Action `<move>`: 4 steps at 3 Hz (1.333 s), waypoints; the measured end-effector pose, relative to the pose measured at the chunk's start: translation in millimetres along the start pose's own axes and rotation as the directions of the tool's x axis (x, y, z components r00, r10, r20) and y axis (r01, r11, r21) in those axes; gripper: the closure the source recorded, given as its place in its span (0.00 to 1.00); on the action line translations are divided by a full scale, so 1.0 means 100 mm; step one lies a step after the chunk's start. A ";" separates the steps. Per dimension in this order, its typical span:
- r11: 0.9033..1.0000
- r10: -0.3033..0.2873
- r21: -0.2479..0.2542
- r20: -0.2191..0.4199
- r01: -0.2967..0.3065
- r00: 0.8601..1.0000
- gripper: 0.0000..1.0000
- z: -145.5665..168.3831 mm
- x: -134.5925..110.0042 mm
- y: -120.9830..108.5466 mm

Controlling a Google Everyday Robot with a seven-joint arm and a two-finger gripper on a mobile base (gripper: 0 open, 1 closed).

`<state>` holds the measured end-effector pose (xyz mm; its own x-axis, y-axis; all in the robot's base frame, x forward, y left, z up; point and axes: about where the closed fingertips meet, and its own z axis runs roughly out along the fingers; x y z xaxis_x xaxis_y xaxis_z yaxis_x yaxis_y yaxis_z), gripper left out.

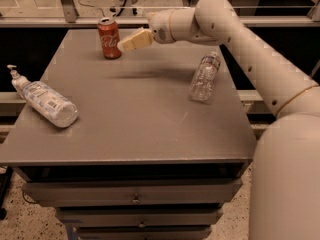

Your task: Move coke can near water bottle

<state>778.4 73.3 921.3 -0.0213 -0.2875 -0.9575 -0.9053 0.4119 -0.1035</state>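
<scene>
The coke can (109, 38), red with white script and a silver top, stands upright near the table's far left edge. The water bottle (205, 77), slim, clear and crinkled, lies tilted on the right side of the table. My gripper (126, 44) hangs above the table just right of the can, its cream fingertips almost at the can's side, holding nothing. The white arm reaches in from the right, passing above and behind the water bottle.
A larger clear bottle with a white pump top and blue-white label (46, 101) lies at the table's left edge. The grey table (135, 129) has drawers below its front. A rail and glass panel run behind the table.
</scene>
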 end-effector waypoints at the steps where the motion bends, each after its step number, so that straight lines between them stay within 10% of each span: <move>1: 1.000 -0.008 -0.018 0.046 0.008 0.999 0.00 0.34 -0.08 -0.16; 3: 0.996 0.019 -0.086 0.069 -0.013 0.997 0.00 0.75 -0.19 -0.07; 4: 0.993 0.037 -0.111 0.043 -0.032 0.998 0.18 0.82 -0.18 0.01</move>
<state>812.1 149.5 916.0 -0.0367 -0.2349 -0.9713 -0.9457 0.3224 -0.0423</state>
